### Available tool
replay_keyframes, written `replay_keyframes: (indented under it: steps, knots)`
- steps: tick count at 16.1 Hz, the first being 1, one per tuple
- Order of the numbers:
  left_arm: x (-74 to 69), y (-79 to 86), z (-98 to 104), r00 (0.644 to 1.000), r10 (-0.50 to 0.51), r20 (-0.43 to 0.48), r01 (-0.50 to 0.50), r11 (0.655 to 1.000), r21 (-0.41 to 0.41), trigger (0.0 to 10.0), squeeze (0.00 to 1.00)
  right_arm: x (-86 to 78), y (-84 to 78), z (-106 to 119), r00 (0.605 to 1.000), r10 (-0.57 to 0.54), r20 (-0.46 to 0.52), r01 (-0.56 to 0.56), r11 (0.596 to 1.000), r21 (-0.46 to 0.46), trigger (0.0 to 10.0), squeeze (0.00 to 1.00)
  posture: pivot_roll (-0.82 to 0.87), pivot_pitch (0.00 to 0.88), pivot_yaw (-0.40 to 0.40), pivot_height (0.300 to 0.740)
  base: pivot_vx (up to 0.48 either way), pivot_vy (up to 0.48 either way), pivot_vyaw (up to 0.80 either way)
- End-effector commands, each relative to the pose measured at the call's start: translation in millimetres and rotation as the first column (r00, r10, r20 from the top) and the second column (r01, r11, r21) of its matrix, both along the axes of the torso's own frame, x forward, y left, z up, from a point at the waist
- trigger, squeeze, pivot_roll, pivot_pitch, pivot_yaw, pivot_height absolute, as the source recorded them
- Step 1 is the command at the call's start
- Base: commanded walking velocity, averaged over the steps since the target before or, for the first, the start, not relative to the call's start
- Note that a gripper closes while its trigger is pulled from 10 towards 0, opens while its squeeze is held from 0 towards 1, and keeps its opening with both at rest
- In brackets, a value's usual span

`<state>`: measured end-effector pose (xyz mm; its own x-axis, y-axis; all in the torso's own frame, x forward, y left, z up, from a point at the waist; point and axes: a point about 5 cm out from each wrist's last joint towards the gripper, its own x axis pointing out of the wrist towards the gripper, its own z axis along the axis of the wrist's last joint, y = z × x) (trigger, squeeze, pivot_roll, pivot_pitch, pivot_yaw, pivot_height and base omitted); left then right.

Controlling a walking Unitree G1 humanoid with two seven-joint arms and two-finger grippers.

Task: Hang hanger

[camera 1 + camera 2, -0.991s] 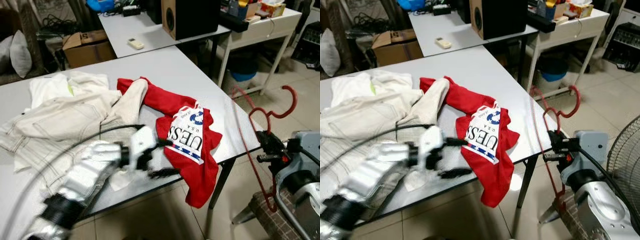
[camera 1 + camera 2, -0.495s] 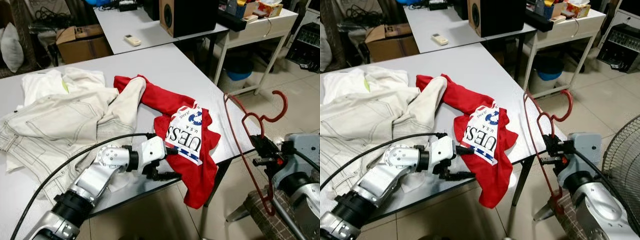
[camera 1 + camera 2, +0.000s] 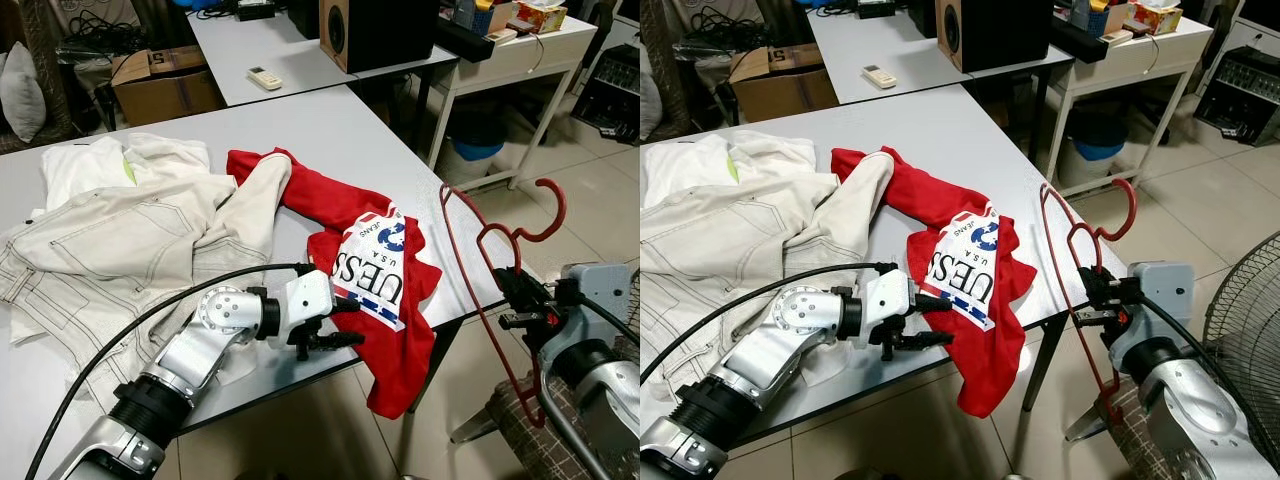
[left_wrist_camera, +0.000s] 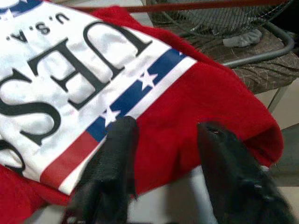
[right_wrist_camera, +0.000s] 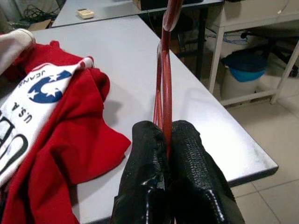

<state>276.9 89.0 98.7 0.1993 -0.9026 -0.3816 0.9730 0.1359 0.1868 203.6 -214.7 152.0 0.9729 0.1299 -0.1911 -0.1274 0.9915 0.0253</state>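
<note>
A red T-shirt (image 3: pixel 372 262) with a white printed panel lies crumpled on the grey table (image 3: pixel 330 130), one end drooping over the front edge. My left gripper (image 3: pixel 343 322) is open at the shirt's front hem, its fingers (image 4: pixel 117 158) straddling the red cloth just above the tabletop. Off the table's right corner, my right gripper (image 3: pixel 513 306) is shut on the thin red hanger (image 3: pixel 478 262). The hanger stands upright with its hook (image 3: pixel 1122 205) pointing right, and its wire (image 5: pixel 163 70) runs up from between the closed fingers.
A heap of pale jeans and white clothes (image 3: pixel 120 230) covers the table's left half, partly overlapping the shirt. Behind is a second table with a remote (image 3: pixel 266 76) and speaker (image 3: pixel 375 30). A chair (image 3: pixel 545 430) and fan (image 3: pixel 1245 330) sit beneath the right arm.
My left arm, blurred a second ago, has settled with its fingers at the shirt's hem. The hanger in my right gripper has shifted slightly left toward the table corner.
</note>
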Motion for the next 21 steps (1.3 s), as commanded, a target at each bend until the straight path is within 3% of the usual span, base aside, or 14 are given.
replay_keyframes:
  steps: [1,6,16,19,21]
  knots:
    - [4.0,2.8,4.2,1.0,0.006,0.02,-0.006,1.0,0.0,0.0,0.0,1.1,1.8,0.7,1.0,0.017,-0.001,-0.017,1.0,-0.009,10.0,0.0,-0.11,0.021,0.044,0.74,0.0,0.0,0.0]
    - [11.0,7.4,8.5,1.0,-0.007,-0.013,0.006,1.0,-0.021,0.0,0.0,6.0,3.3,4.0,0.998,-0.021,0.055,0.021,1.0,0.001,10.0,0.0,-0.1,0.0,0.118,0.74,0.0,0.0,0.0]
    - [11.5,11.3,26.2,0.996,-0.022,-0.092,0.013,0.996,-0.091,0.0,0.0,4.4,5.1,-3.7,0.999,-0.037,0.04,0.035,0.998,0.043,10.0,0.0,-0.05,0.013,0.101,0.74,0.0,0.0,0.0]
    - [11.6,5.0,48.8,0.964,-0.089,-0.25,0.033,0.975,-0.22,0.0,0.0,1.7,1.3,-4.3,0.996,-0.076,0.044,0.073,0.995,0.062,10.0,0.0,-0.06,0.014,0.11,0.74,0.0,0.0,0.0]
    - [23.1,-2.1,68.2,0.934,-0.09,-0.345,-0.036,0.938,-0.344,0.0,0.0,1.0,-0.4,-4.8,0.995,-0.09,0.042,0.086,0.993,0.076,10.0,0.0,-0.06,0.014,0.11,0.74,0.0,0.0,0.0]
